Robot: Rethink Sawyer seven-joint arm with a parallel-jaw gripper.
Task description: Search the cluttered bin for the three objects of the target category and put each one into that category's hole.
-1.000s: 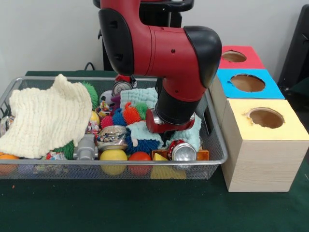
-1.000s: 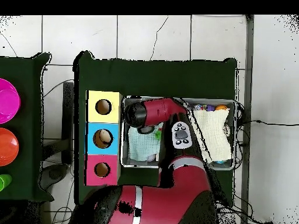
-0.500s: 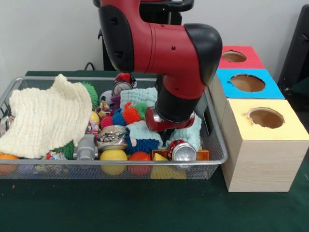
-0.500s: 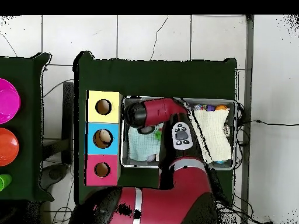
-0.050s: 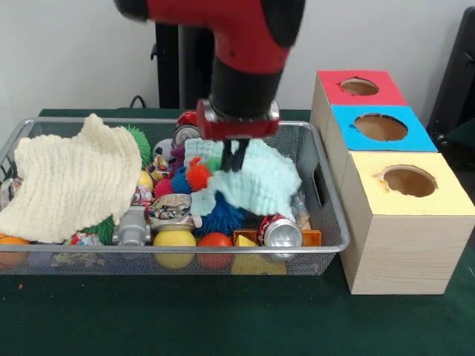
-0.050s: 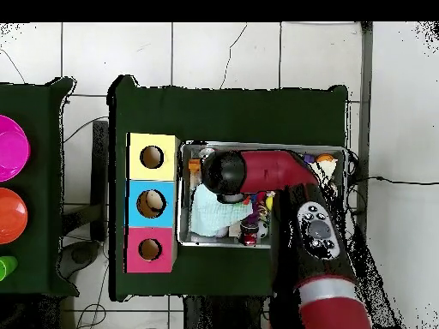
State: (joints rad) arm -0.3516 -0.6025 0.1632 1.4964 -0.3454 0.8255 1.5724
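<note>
My gripper (image 5: 234, 159) hangs over the middle of the wire bin (image 5: 330, 215), shut on a pale blue cloth (image 5: 260, 184). The cloth hangs from the fingers, its lower edge draped over a blue spiky ball (image 5: 223, 216) and a crushed red can (image 5: 280, 232). Seen from overhead, the arm's wrist (image 6: 225, 174) hides the gripper and the pale blue cloth (image 6: 206, 214) shows beside it. Three boxes stand next to the bin, with a red hole (image 5: 360, 87), a blue hole (image 5: 381, 127) and a yellow hole (image 5: 409, 180).
A cream cloth (image 5: 70, 178) covers the bin's left part. Around it lie spiky balls (image 5: 199, 176), a can at the back (image 5: 185, 133), a crushed silver can (image 5: 172, 208), a yellow ball (image 5: 174, 239), a red ball (image 5: 215, 239) and an orange (image 5: 11, 242).
The arm has risen and swung toward the bin's middle, pulling the pale blue cloth up with it. The crushed red can shows more fully.
</note>
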